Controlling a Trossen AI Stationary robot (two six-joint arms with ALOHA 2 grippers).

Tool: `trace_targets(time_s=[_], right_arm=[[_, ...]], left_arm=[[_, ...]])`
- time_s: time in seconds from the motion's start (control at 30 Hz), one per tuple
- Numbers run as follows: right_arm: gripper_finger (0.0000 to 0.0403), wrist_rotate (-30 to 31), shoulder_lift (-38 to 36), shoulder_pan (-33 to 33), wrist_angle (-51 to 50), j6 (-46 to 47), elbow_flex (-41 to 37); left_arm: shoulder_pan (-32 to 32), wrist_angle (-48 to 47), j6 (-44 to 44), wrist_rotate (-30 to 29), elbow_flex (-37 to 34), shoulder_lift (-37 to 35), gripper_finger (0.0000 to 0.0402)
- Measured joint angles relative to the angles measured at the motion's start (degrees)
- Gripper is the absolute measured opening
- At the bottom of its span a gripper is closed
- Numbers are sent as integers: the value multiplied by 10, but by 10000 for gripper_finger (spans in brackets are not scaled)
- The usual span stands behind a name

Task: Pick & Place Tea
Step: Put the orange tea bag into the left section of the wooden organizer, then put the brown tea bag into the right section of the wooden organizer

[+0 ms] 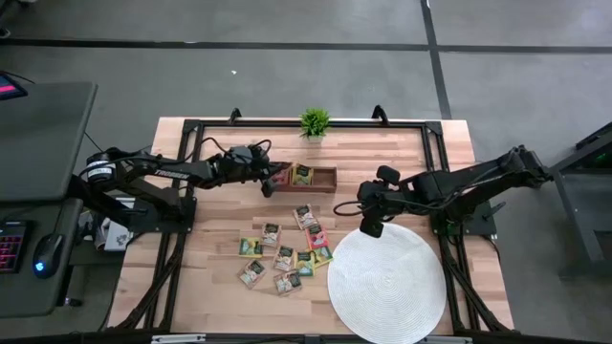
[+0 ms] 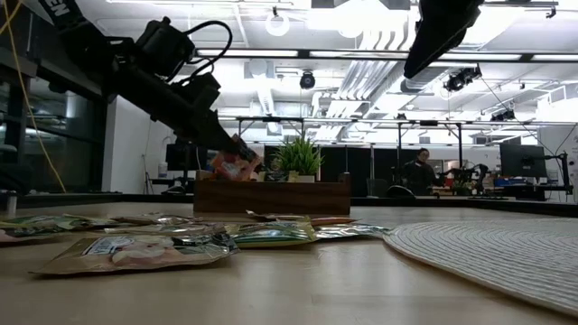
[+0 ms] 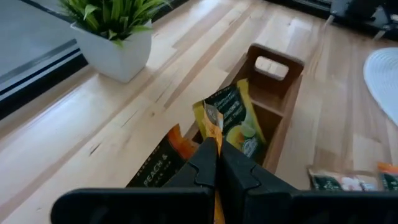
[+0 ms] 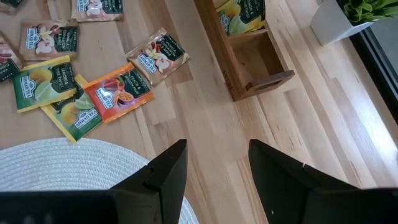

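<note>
We are pinching what looks like an orange tea packet [image 3: 214, 134] in the left gripper [image 3: 217, 165] over the wooden box's [image 3: 292, 99] end, while the right gripper [image 4: 214, 165] is hanging released above bare table [image 4: 205, 93].

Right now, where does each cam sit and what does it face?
High: overhead, straight down; both arms, wooden tray.
Low: tabletop height, looking level; arms overhead, packets in front.
Left wrist: left gripper shut on a packet above the tray.
Right wrist: right gripper open above bare table beside white mat.
Shared: tray, potted plant.
</note>
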Motion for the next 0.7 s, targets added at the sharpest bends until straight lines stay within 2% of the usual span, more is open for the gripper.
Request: trace_targets(time_s=[0.17, 0.33, 0.5, 0.7], right_arm=[[167, 0, 0, -1, 7, 0, 0], [167, 0, 0, -1, 12, 0, 0], [167, 0, 0, -1, 13, 0, 0], [167, 0, 0, -1, 22, 0, 0]], left_arm=[[6, -13, 0, -12, 0, 0, 0], [27, -30, -1, 14, 0, 0, 11], [41, -37, 18, 32, 0, 0, 68], [41, -37, 26, -10, 0, 0, 145]])
